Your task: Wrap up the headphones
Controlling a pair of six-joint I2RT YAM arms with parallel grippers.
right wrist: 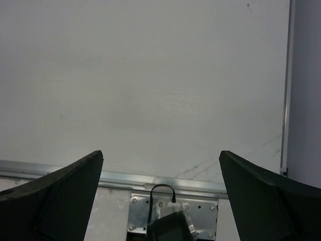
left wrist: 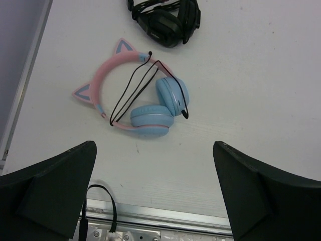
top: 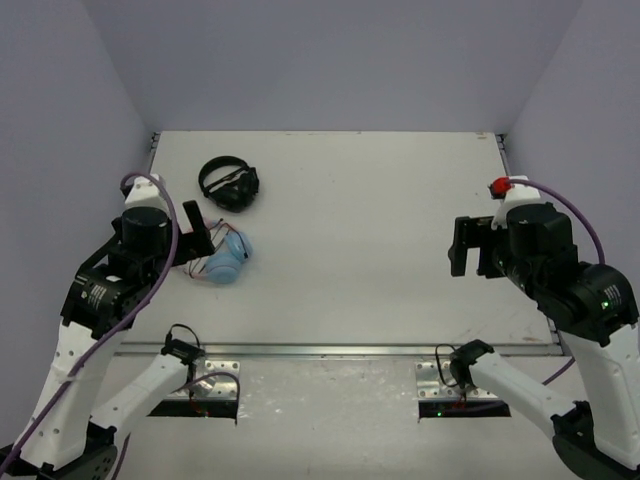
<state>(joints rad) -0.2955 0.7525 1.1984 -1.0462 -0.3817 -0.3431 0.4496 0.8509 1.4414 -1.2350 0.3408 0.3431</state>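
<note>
The headphones lie flat on the table at the left, with a pink headband, two cat ears and light blue earcups folded together. Their thin black cable is looped across the band and the earcups. In the top view the headphones show partly, beside my left gripper. That gripper is open and empty, raised above the table just near of them; its fingers frame bare table. My right gripper is open and empty, raised over the right side, with nothing between its fingers.
All-black headphones lie behind the pink ones, also in the left wrist view. A red connector sits on the right arm. A metal rail runs along the table's near edge. Walls enclose the table.
</note>
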